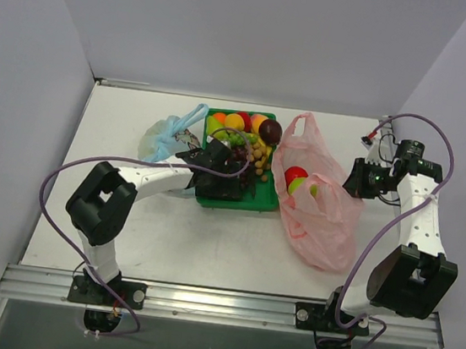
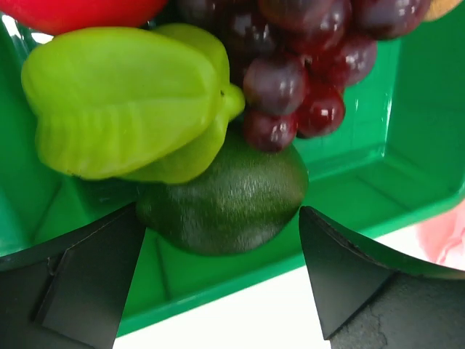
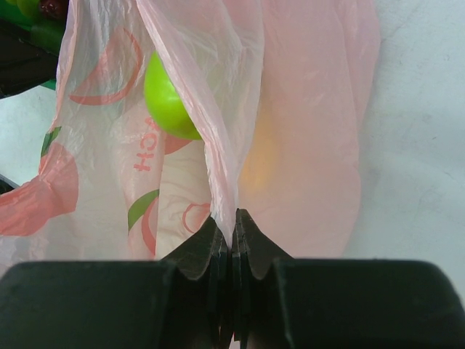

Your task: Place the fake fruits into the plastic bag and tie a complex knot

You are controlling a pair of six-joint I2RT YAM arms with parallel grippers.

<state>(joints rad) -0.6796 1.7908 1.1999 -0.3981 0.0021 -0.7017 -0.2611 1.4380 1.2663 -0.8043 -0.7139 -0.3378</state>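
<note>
The fake fruits fill a green tray [image 1: 265, 202]: purple grapes [image 2: 305, 73], a yellow-green ribbed fruit [image 2: 131, 102], a dark green fruit [image 2: 225, 203] and a red one [image 2: 80, 11]. My left gripper [image 1: 216, 171] is at the tray's near left part. It stands open [image 2: 218, 269], its fingers either side of the dark green fruit and not touching it. The pink plastic bag [image 1: 325, 224] lies right of the tray, with a red fruit [image 1: 294, 175] and a green fruit [image 3: 171, 94] inside. My right gripper [image 3: 233, 225] is shut on a fold of the bag's edge. No knot shows.
A light-blue plastic bag [image 1: 165, 136] lies left of the tray. White walls close in the table on the left, back and right. The right arm's cable [image 1: 426, 122] loops near the right wall.
</note>
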